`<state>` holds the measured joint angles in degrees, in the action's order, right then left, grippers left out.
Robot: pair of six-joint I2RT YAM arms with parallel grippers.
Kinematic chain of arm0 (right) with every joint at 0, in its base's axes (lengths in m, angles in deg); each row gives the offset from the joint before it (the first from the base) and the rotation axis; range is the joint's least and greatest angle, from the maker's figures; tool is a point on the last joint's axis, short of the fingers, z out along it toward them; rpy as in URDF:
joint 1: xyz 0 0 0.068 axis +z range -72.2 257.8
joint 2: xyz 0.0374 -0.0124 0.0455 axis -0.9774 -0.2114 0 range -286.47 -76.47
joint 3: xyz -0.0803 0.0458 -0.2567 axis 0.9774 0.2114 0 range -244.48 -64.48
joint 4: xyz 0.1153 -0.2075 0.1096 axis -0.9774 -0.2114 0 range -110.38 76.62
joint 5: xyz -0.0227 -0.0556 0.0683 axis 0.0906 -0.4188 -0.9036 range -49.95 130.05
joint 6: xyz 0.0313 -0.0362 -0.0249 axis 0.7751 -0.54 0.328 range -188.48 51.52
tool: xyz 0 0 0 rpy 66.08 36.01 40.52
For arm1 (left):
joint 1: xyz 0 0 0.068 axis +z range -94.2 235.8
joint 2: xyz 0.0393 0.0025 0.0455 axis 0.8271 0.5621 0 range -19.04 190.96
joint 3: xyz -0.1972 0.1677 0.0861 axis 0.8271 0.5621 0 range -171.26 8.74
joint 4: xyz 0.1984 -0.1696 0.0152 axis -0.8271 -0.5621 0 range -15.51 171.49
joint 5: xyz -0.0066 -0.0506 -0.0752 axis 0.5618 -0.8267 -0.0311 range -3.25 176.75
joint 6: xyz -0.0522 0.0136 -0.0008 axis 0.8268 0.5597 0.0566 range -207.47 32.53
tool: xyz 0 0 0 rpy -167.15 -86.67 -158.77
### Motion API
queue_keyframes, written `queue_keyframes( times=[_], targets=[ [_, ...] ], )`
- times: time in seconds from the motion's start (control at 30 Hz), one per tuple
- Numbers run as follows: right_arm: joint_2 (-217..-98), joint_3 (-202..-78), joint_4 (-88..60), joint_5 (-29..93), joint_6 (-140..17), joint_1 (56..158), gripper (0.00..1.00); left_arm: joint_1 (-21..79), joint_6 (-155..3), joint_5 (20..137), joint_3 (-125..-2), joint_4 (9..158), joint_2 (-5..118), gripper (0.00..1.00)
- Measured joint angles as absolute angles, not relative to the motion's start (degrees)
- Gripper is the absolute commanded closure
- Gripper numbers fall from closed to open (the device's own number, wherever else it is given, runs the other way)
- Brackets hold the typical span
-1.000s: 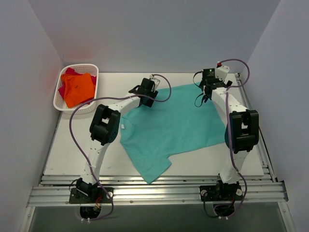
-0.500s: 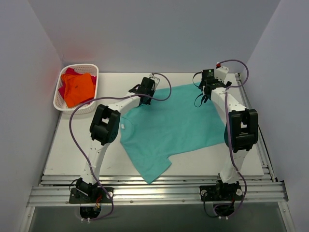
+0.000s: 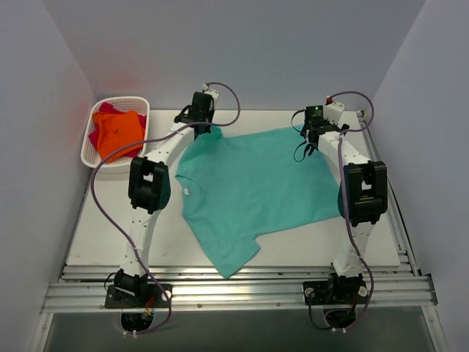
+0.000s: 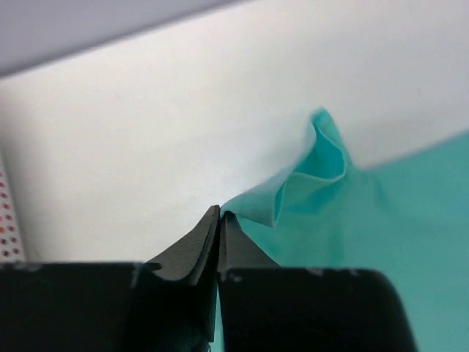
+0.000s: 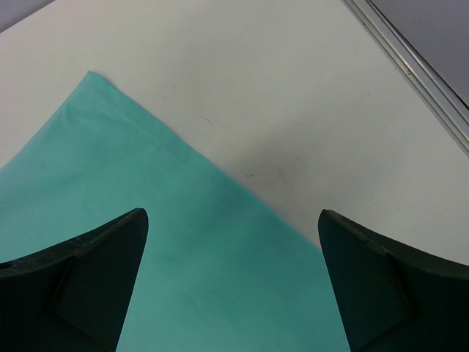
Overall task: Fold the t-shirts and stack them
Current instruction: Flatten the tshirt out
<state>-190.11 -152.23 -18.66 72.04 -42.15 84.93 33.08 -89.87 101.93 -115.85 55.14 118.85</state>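
A teal-green t-shirt (image 3: 253,191) lies spread on the white table. My left gripper (image 3: 200,126) is at its far left corner and is shut on the cloth edge; in the left wrist view the gripper (image 4: 219,214) pinches a puckered fold of the teal t-shirt (image 4: 315,183). My right gripper (image 3: 314,138) is open above the shirt's far right corner; the right wrist view shows the gripper (image 5: 231,214) with jaws wide apart over the teal cloth (image 5: 146,220). An orange t-shirt (image 3: 119,134) lies on a magenta-red one (image 3: 97,135) in the basket.
A white lattice basket (image 3: 89,158) stands at the far left of the table (image 3: 102,227). A metal rail (image 5: 410,59) runs along the table's right edge. Grey walls close in the back and both sides.
My left gripper has moved toward the far left, pulling the shirt's corner with it and stretching the cloth out. My right gripper has hardly moved.
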Motion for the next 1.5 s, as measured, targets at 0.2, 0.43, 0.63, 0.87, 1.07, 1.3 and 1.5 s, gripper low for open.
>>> queue_keyframes(
  times=[0.2,0.43,0.63,0.87,1.07,1.3,1.5],
  targets=[
    [-192.41,-153.87,-18.73,70.90,-42.61,84.78,0.02,40.05,-90.50,102.67,-138.28,52.95,128.60,0.06],
    [-192.52,-154.02,-18.33,69.85,-42.78,84.08,0.02,44.58,-88.10,106.02,-140.38,51.29,131.83,0.06],
    [-192.52,-154.00,-17.61,69.52,-42.87,83.73,0.02,43.68,-85.71,107.16,-124.99,50.24,122.96,0.05],
    [-192.50,-152.62,-16.56,68.67,-42.96,83.05,0.02,41.58,-81.69,105.43,-112.64,50.68,113.62,0.00],
    [-192.26,-151.16,-16.19,67.71,-42.96,81.81,0.01,41.80,-78.17,100.86,-109.23,50.33,115.77,0.01],
    [-192.17,-151.11,-15.65,66.66,-42.92,80.80,0.02,42.66,-75.57,94.92,-110.87,49.85,121.21,0.13],
    [-192.17,-151.11,-15.23,66.00,-42.89,80.45,0.02,44.45,-73.91,90.70,-122.06,46.48,127.13,0.32]
  ],
)
